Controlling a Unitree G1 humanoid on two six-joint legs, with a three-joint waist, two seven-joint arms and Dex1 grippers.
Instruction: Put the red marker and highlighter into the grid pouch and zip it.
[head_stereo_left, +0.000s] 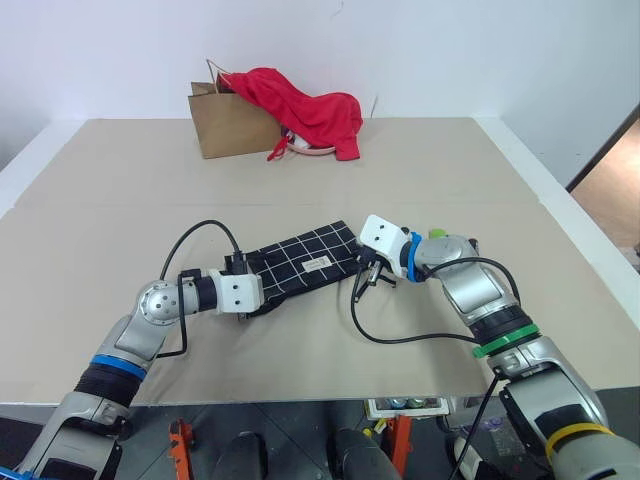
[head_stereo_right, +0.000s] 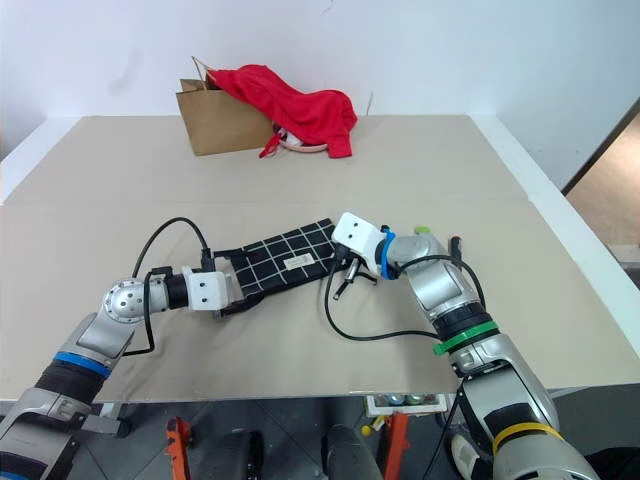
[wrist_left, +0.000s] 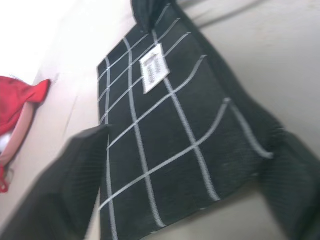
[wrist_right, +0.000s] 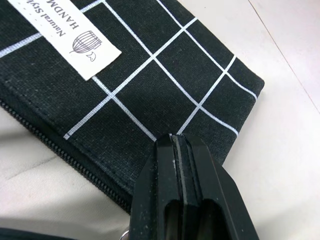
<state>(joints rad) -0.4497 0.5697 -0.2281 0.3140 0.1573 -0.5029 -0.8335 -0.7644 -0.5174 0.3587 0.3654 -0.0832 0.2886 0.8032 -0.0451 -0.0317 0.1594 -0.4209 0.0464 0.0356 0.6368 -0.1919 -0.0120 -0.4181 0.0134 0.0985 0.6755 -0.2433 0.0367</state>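
The flat rectangular black fabric grid pouch (head_stereo_left: 300, 262) with thin white lines lies on the beige worktop (head_stereo_left: 320, 170), slanting from near-left to far-right, between the two arms. The left end effector (wrist_left: 180, 200) is at the pouch's near-left end, its two black fingers (wrist_left: 60, 190) standing apart with the fabric between them; whether they press the cloth cannot be told. The right end effector (wrist_right: 184, 150) is at the pouch's far-right end, its fingers pressed together with the tips over the corner by the zipper edge; nothing shows between them.

The left end of the pouch is covered by the left wrist housing in the head views, and the zipper's state there is hidden. A small bit of light green (head_stereo_left: 437, 233) shows behind the right wrist, too little to identify.

The pouch carries a small white printed label (wrist_right: 65, 37) and a black zipper along its near edge. At the far edge of the worktop stands a brown paper bag (head_stereo_left: 225, 125) with red cloth (head_stereo_left: 305, 110) draped over it.
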